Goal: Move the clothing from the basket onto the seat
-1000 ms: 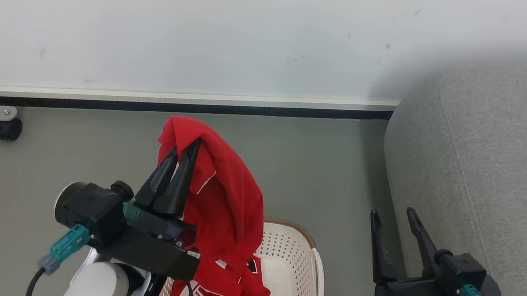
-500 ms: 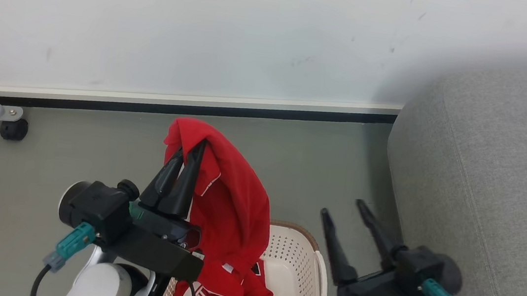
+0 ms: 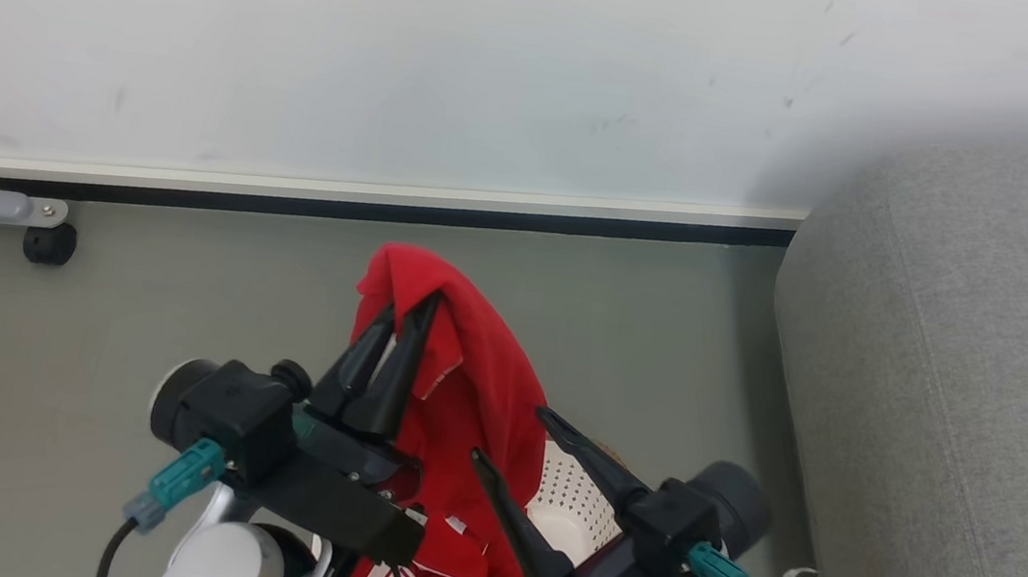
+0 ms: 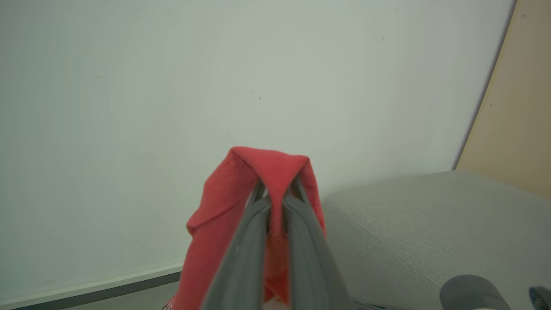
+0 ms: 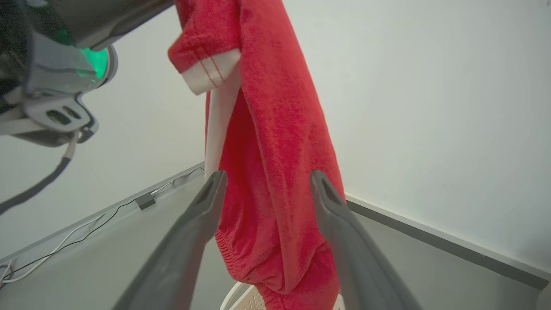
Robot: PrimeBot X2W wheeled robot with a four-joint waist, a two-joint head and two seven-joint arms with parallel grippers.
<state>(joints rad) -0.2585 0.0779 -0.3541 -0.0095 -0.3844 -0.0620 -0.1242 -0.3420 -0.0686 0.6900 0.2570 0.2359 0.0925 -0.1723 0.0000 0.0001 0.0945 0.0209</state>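
When checked against the head view of a second earlier, found the right gripper [image 3: 509, 433] swung in from low beside the seat [image 3: 949, 377] to the middle of the picture, in front of the basket [image 3: 572, 498]. Noted its fingers [image 5: 193, 241] spread as wide as before, now one on either side of the hanging clothing [image 3: 473, 390]. Confirmed this in the right wrist view, with red cloth between the two tips. Saw no closing on it yet. Could not settle contact between fingers and cloth.

Found the left gripper [image 3: 412, 308] in much the same raised pose, fingers [image 4: 245, 249] pinched narrow on a top fold of the clothing. Noted the fold draped over the tips and the rest hanging straight down, white trim low, lower end at the mouth of the basket. Logged a small rightward slide of skirting [image 3: 369, 199] and caster [image 3: 48, 242] together. Put that down to camera motion, not to the things.

Judged the lift well under way but the clothing not yet clear of the basket. Took the right arm's approach as preparation for a second hold lower on the garment. Judged the carry across to the seat still ahead.

Beyond the basket, recorded grey floor [image 3: 183, 309]. Recorded the seat off to the right, well apart from the clothing, and behind all of it the pale wall [image 3: 405, 54].
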